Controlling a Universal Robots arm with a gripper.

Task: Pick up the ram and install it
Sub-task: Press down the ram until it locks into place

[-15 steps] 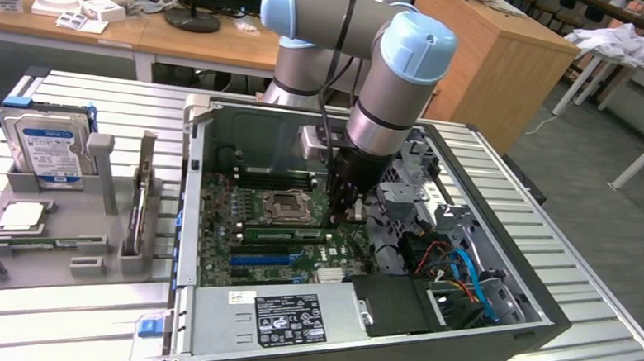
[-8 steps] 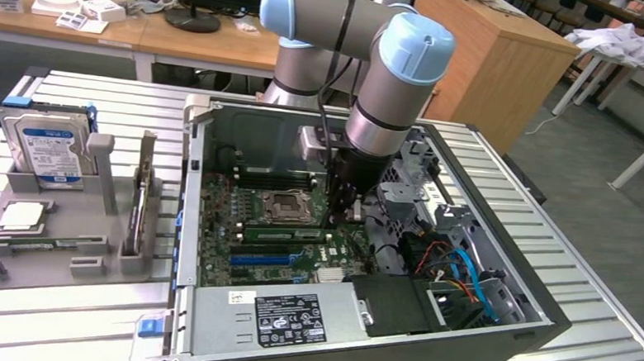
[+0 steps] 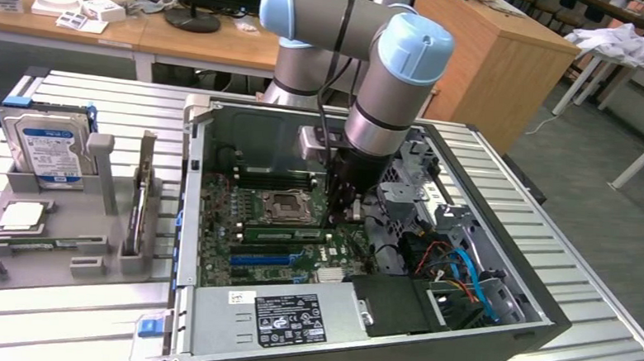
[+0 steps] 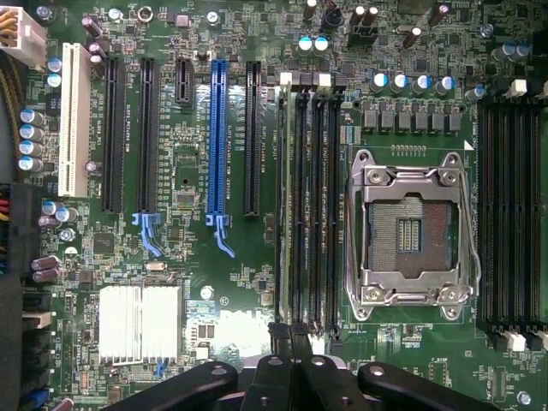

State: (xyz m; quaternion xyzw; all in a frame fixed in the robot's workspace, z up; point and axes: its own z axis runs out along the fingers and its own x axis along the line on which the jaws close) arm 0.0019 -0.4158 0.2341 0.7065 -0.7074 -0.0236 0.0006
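We judge the step in hand to be seating the ram (image 4: 282, 205), a long, thin green circuit-board stick seen edge-on. It lies along the black plastic memory slot farthest from the square silver processor socket (image 4: 409, 235), within the bank of four slots (image 4: 313, 205) beside that socket. To do this well, we want the stick kept upright and parallel to its slot, with pressure going straight down and evenly, so both end latches close and no corner rides high. We cannot tell whether it is fully seated.

The gripper (image 4: 289, 338) hangs over the slot end, its fingers (image 4: 278, 360) drawn narrow, tips almost together. The ram runs away from the fingers along the slot; whether they pinch it or merely touch it, we cannot tell.
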